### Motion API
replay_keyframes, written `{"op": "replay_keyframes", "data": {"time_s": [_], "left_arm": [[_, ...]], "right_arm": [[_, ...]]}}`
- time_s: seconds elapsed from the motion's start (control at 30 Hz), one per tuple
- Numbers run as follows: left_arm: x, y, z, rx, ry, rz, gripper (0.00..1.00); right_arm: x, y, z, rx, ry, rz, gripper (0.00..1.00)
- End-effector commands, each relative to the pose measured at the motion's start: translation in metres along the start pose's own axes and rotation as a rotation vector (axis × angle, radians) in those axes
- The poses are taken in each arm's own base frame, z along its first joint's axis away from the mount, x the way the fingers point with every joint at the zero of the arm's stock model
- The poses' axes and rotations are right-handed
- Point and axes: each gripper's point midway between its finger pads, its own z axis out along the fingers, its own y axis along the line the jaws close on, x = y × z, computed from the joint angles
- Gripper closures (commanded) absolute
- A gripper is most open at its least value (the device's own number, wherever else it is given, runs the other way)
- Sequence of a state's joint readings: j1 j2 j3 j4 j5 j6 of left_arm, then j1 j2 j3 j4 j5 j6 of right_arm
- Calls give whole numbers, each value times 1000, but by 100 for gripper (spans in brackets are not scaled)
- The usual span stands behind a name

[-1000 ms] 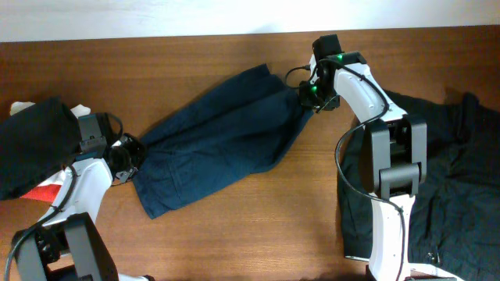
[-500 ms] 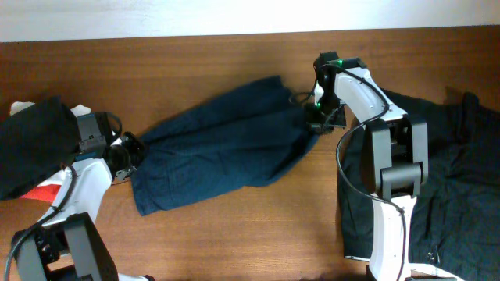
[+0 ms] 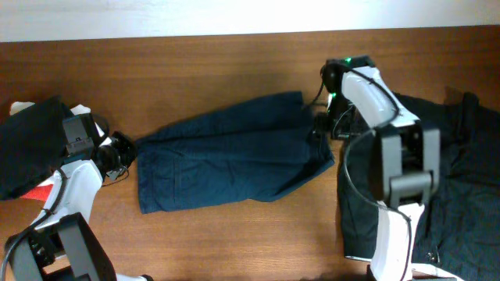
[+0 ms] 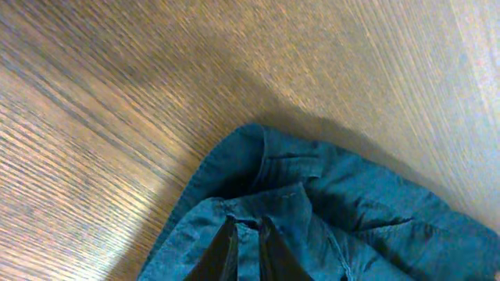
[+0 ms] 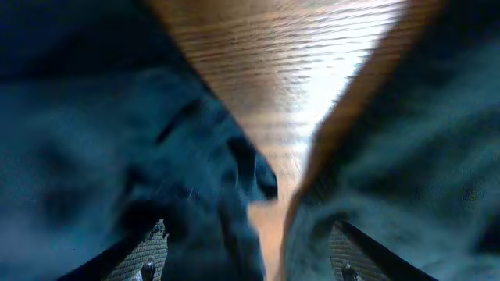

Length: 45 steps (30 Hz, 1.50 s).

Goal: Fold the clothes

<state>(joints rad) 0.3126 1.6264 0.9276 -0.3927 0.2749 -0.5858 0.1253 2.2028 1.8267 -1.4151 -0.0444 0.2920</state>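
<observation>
The navy shorts (image 3: 234,156) lie spread on the counter (image 3: 234,62); the left claw (image 4: 248,251) pinches one edge, the right claw (image 5: 246,243) stands wide open at the other end

The wooden counter (image 3: 234,242) carries the navy shorts (image 3: 226,160) spread flat across the middle of the frame. The near-black shorts (image 3: 461,179) lie crumpled along its right edge. A dark cloth (image 3: 31,144) lies bunched at the far left.

Count: 1 navy shorts (image 3: 226,160). 2 near-black garments: one (image 3: 31,144) left of it, one (image 3: 461,179) right. 2 grippers: left gripper (image 3: 123,150), right gripper (image 3: 323,129). 1 red-white item (image 3: 48,192), left.
</observation>
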Motion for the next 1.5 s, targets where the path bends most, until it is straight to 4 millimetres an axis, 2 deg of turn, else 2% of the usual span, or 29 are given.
{"op": "replay_keyframes", "data": {"time_s": [0.0, 0.07, 0.17, 0.27, 0.37, 0.43, 0.53, 0.6, 0.63, 0.7, 0.8, 1.0, 1.1, 1.27, 1.33, 1.37, 1.4, 1.43, 1.47], "left_arm": [[5, -13, -1, 46, 33, 60, 89], [9, -13, -1, 49, 52, 64, 89], [10, -13, -1, 48, 53, 64, 76], [10, -13, -1, 48, 53, 64, 72], [9, -13, -1, 48, 52, 64, 72], [10, -13, -1, 48, 53, 64, 72], [10, -13, -1, 48, 53, 65, 72], [10, -13, -1, 48, 53, 68, 72], [10, -13, -1, 48, 53, 71, 72], [10, -13, -1, 48, 53, 71, 72], [10, -13, -1, 48, 53, 71, 72], [10, -13, -1, 48, 53, 71, 72], [10, -13, -1, 47, 53, 71, 72], [11, -12, -1, 45, 57, 70, 72], [12, -11, -1, 42, 61, 68, 72], [12, -11, -1, 42, 62, 67, 72], [12, -11, -1, 41, 63, 67, 72], [12, -11, -1, 41, 63, 67, 72], [12, -11, -1, 41, 64, 67, 72]], "right_arm": [[-4, 0, -58, -57, -158, -3, 36], [7, 25, -67, -175, -144, -101, 40], [33, 61, -63, -298, -53, -203, 45], [61, 75, -38, -267, 56, -178, 45], [75, 88, -12, -289, 115, -175, 43], [79, 85, 2, -275, 135, -142, 41], [70, 65, 25, -193, 113, -44, 41], [54, 35, 39, -82, 54, 72, 41], [44, 23, 40, -59, 20, 106, 41], [29, 17, 38, -87, -20, 134, 41], [24, 16, 38, -105, -32, 137, 41], [30, 47, 37, -164, -32, 51, 41], [28, 55, 37, -171, -50, 29, 41], [18, 54, 37, -157, -95, 20, 41], [14, 49, 39, -127, -115, 22, 49], [14, 49, 41, -128, -115, 22, 60], [14, 49, 41, -129, -116, 22, 81], [13, 49, 41, -130, -121, 21, 96], [11, 50, 40, -133, -126, 21, 96]]}}
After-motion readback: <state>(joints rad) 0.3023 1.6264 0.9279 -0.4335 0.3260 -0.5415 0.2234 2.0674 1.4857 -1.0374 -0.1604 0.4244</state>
